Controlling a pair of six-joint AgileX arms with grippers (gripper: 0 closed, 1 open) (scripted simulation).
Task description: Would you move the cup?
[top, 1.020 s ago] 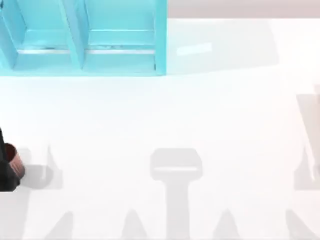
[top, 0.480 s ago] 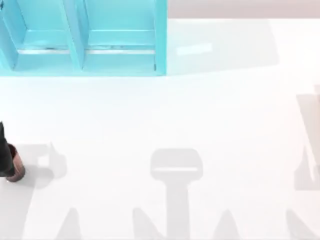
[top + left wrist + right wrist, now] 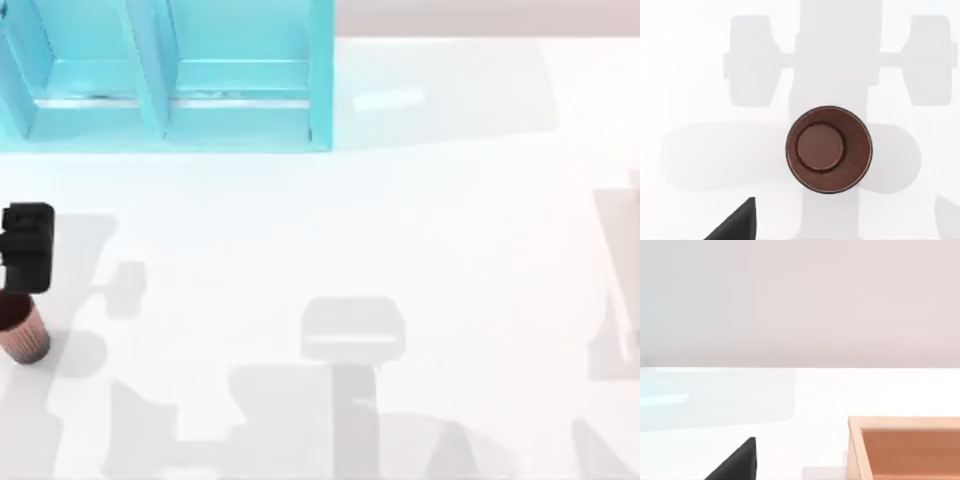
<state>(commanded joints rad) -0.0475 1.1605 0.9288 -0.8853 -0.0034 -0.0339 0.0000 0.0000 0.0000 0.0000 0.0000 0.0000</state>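
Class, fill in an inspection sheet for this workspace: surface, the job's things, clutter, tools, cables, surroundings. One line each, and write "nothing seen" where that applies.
Surface: plain white table, crossed by grey shadows.
Job's things: small copper-brown ribbed tapered cup standing upright, mouth up, near the table's left edge; the left wrist view looks straight down into it.
Clutter: tan open-topped wooden box in the right wrist view.
Tools: the left arm's black tool hangs right by the cup on its far side; the right wrist camera faces across the table.
Cables: nothing seen.
Surroundings: turquoise shelf unit with upright dividers at the table's far left; pale wall behind.
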